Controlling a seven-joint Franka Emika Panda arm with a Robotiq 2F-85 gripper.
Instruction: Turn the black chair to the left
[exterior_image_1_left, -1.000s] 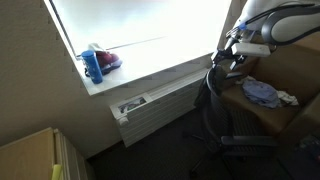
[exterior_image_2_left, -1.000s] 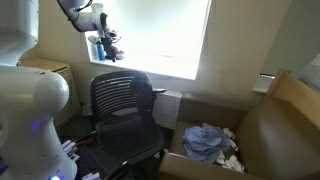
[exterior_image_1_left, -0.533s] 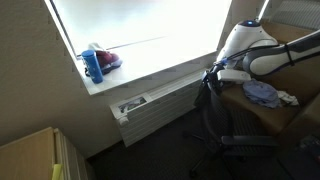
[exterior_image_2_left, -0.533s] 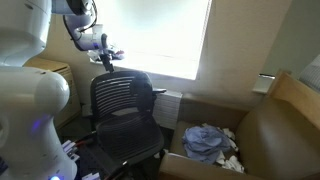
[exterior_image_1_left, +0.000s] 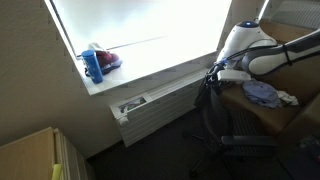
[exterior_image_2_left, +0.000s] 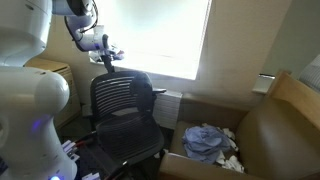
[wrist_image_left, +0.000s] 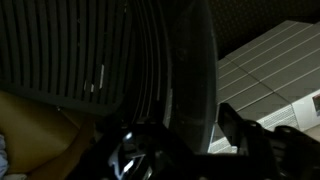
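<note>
The black chair (exterior_image_2_left: 125, 105) stands by the window with its mesh backrest upright; another exterior view shows the black chair (exterior_image_1_left: 210, 100) edge-on. My gripper (exterior_image_2_left: 107, 62) is at the top rim of the backrest, on the window side, and the gripper (exterior_image_1_left: 213, 72) shows there in both exterior views. In the wrist view the backrest (wrist_image_left: 90, 50) fills much of the frame and its thick rim runs between the jaws of the gripper (wrist_image_left: 185, 130). A thin gap shows between the right finger (wrist_image_left: 232, 118) and the rim. The other finger is lost in the dark.
A radiator (exterior_image_1_left: 150, 105) runs under the bright window, close behind the chair. A blue bottle (exterior_image_1_left: 93, 65) stands on the sill. A brown seat (exterior_image_2_left: 285, 120) with crumpled cloth (exterior_image_2_left: 210, 140) is beside the chair. The white robot base (exterior_image_2_left: 35, 110) stands on the chair's other side.
Over the last second the arm came down from above the chair to the backrest's top rim. In the last half second it has held its place.
</note>
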